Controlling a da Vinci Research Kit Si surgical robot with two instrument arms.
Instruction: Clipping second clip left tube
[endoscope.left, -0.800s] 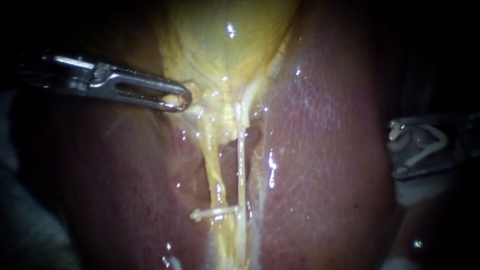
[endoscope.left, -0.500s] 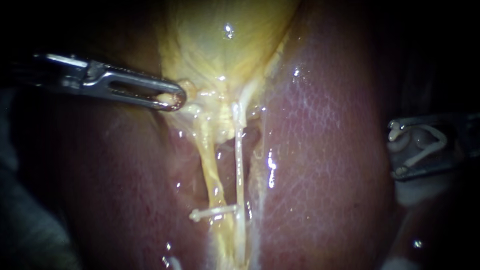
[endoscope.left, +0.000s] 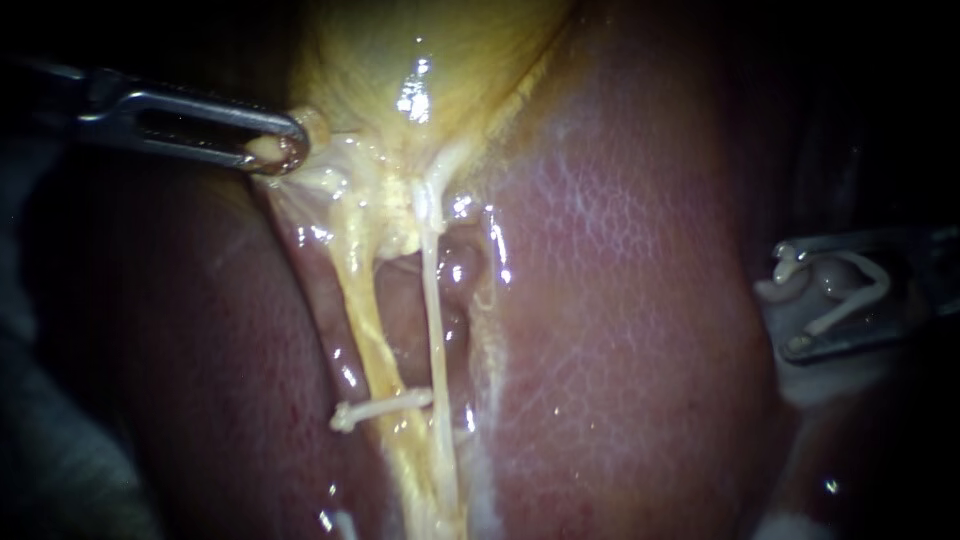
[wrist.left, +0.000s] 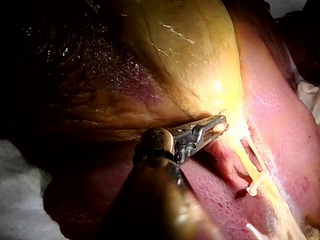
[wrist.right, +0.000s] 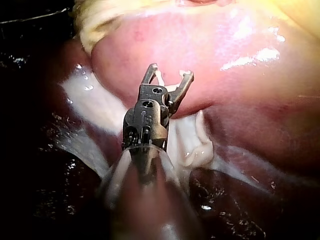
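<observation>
Two tubes run down from the neck of the gallbladder (endoscope.left: 400, 60) across the liver (endoscope.left: 620, 300): the left tube (endoscope.left: 365, 320), yellowish and flat, and the thinner white right tube (endoscope.left: 432, 320) just beside it, with a pink window of tissue showing between them. One placed clip (endoscope.left: 385, 406) already crosses the left tube low down, and the stretch above it, up toward the gallbladder neck, is bare. That bare stretch looks to be the place for the second clip. The tube looks soft, wet and slippery, and is likely to tear if dragged sideways. It should therefore be straddled squarely, clear of the right tube, and not nudged. Whether thin membrane clings behind it is hard to tell from the endoscope view. My left instrument (endoscope.left: 275, 150) has its jaws clamped on a nub of gallbladder tissue at the neck, drawing it outward so both tubes lie taut. My right instrument (endoscope.left: 790, 300) sits well apart at the far side over the liver, its spread jaws carrying a loaded clip (endoscope.left: 846, 311), not yet near the tube.
</observation>
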